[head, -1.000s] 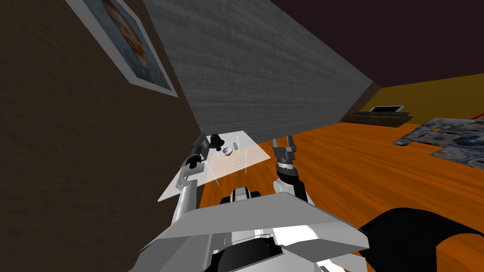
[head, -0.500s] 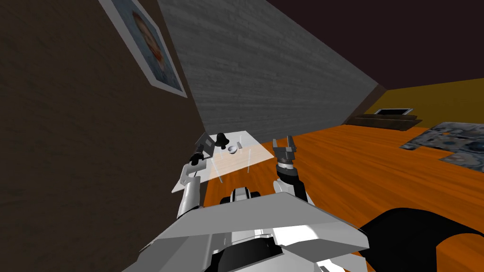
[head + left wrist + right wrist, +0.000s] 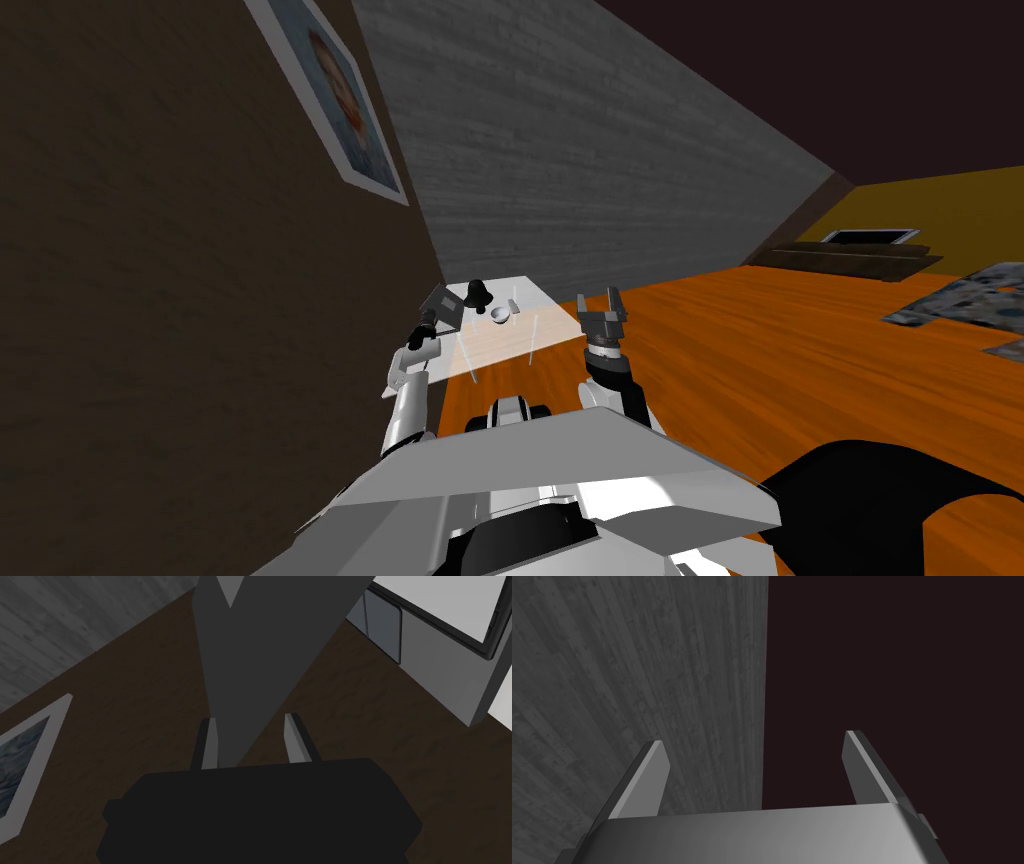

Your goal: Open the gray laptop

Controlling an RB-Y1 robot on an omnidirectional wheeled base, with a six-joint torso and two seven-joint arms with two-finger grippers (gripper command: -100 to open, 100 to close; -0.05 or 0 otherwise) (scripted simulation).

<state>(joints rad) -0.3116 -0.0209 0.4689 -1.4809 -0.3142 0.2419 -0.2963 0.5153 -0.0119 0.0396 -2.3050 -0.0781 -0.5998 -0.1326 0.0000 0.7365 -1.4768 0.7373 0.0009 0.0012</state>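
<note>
Left wrist view: the left gripper (image 3: 250,718) has its two blades drawn in narrow and clamped on the edge of the dark grey flat laptop (image 3: 260,651). The lid runs away from the fingers as a slab against the dull brown wall (image 3: 150,706). Beyond the lid stands a light grey box with a black-rimmed white panel (image 3: 440,641).

In the head view, hand and laptop sit just left of the frame's centre. The lid is partly raised, at the left edge of the white rectangular tabletop (image 3: 500,345). Just right of them are a black bell-shaped object (image 3: 478,292) and a small white bowl (image 3: 499,315). At centre frame the right gripper (image 3: 598,297) is raised over the orange wooden floor (image 3: 760,340), blades spread wide and holding nothing.
</note>
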